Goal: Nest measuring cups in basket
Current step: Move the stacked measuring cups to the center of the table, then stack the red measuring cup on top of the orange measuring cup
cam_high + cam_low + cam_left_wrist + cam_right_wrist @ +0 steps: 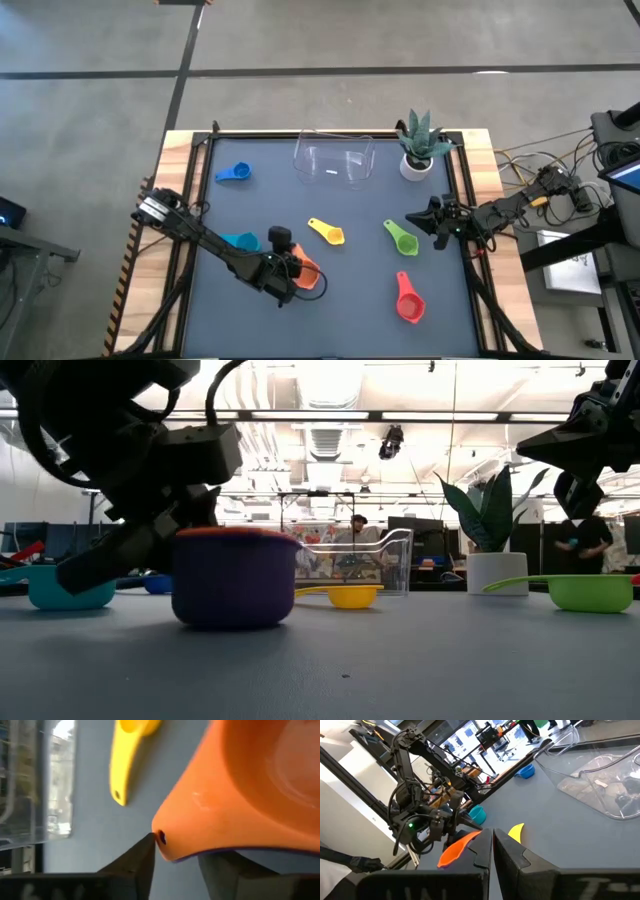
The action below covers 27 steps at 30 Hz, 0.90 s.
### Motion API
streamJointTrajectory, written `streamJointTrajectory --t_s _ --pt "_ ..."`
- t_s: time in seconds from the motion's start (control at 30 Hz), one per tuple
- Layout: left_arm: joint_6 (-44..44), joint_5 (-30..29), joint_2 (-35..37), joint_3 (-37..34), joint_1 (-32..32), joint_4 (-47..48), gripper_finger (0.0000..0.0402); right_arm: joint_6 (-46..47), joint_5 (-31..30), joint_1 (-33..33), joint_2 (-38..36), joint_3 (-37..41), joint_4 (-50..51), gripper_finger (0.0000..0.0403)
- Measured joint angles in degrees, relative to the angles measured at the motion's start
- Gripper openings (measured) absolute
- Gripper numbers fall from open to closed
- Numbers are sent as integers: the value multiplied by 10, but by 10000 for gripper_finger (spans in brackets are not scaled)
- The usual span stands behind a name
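left gripper (296, 272): low at the front-left of the mat, fingers (137, 865) straddling the handle tip of the orange cup (306, 275); squeezing or loose, cannot tell
orange cup: nested inside the purple cup (232, 578), orange rim showing above purple wall in low view
right gripper (432, 218): right side of the mat, raised, fingers pressed together, holding nothing
green cup (401, 237): on mat just beside right gripper
yellow cup (327, 231): mid mat, between orange and green
teal cup (243, 241): on mat beside the left arm
blue cup (234, 173): back left, alone
red cup (408, 300): front right
basket (334, 160): clear, back centre, no cups inside
potted plant (419, 145): back right, beside basket
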<state>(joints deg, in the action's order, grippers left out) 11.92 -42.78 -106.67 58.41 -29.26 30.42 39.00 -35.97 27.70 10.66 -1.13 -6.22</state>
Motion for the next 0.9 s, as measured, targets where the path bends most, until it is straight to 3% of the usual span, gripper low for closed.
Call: streamJointTrajectory --t_s 0.17,0.4,0.73,0.9 --pt "17 53 11 0 -1 29 182 0 0 0 0 0 0 9" --pt "32 63 52 0 -5 45 221 0 0 0 0 0 0 9" --pt "41 63 182 -2 -18 39 217 0 0 0 0 0 0 9" --pt "12 59 272 -54 -37 -67 202 0 0 0 0 0 0 9"
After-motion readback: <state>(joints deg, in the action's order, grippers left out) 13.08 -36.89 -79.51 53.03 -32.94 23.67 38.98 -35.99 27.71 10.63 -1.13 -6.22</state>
